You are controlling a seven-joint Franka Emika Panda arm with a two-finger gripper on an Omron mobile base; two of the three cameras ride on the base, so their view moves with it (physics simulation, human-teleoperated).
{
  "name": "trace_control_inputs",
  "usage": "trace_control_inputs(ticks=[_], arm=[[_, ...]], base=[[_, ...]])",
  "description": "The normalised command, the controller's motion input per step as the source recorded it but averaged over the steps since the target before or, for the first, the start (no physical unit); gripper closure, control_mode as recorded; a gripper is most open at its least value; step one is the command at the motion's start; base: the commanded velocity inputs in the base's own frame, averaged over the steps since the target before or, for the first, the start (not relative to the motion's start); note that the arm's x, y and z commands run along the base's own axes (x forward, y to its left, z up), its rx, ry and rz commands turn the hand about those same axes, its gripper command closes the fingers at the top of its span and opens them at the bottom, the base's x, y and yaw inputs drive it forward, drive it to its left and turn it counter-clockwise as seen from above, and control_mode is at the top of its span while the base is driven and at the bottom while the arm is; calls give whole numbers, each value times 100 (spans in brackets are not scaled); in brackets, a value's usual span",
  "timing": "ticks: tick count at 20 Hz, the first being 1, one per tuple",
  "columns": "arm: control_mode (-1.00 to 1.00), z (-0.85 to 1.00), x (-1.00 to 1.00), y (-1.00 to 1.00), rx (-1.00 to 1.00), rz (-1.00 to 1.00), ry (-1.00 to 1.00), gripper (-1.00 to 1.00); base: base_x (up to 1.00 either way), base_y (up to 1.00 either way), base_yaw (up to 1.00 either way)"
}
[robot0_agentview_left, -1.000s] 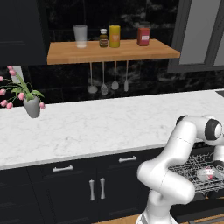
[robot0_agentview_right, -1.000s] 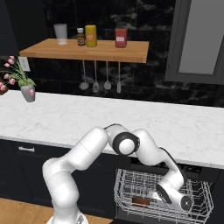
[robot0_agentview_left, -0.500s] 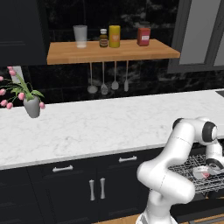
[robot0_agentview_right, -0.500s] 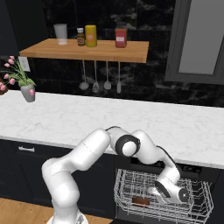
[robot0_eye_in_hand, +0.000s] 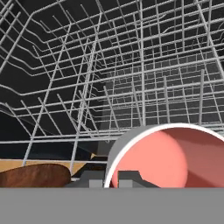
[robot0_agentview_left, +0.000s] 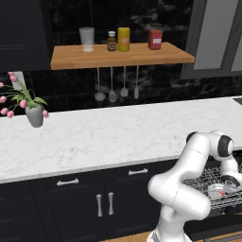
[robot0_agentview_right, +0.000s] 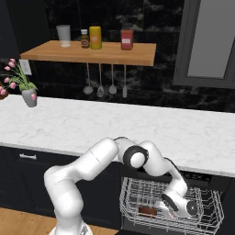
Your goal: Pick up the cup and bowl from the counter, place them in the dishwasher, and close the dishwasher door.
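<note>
The cup (robot0_eye_in_hand: 166, 159), white-grey outside and salmon-red inside, sits close up in the hand view, inside the dishwasher's grey wire rack (robot0_agentview_right: 133, 193). My gripper (robot0_eye_in_hand: 108, 180) is shut on the cup, one fingertip (robot0_eye_in_hand: 89, 178) outside its near wall and the other inside. In the left base view the cup (robot0_agentview_left: 218, 191) rests low in the rack (robot0_agentview_left: 203, 182) beside the hand. The brown bowl (robot0_agentview_right: 148, 210) lies on the rack floor to the left of the hand, and its edge (robot0_eye_in_hand: 35, 175) shows in the hand view. The dishwasher door is partly in view below the rack.
The white marble counter (robot0_agentview_left: 118, 137) runs above the dark cabinets (robot0_agentview_left: 85, 203). A vase of pink flowers (robot0_agentview_left: 34, 113) stands at its left end. A wooden shelf (robot0_agentview_left: 123, 56) with a tumbler, jars and hanging utensils is on the back wall. Upright rack tines (robot0_eye_in_hand: 140, 105) surround the cup.
The hand, holding the cup, has shifted slightly left within the rack, as seen from the right base view. The bowl and the rack have stayed put.
</note>
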Motion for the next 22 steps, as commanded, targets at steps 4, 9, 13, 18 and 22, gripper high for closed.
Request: trace_control_inputs(ticks=[4, 9, 13, 18, 22], arm=[[-100, 0, 0, 0, 0, 0, 0, -100], [-100, 12, 0, 1, -1, 0, 0, -100], [-100, 89, -13, 9, -2, 0, -6, -100], [-100, 100, -57, 9, 0, 0, -5, -100], [-100, 100, -63, 8, -2, 0, 0, -100]], base=[[0, 0, 0], [0, 0, 0], [0, 0, 0], [0, 0, 0], [0, 0, 0]])
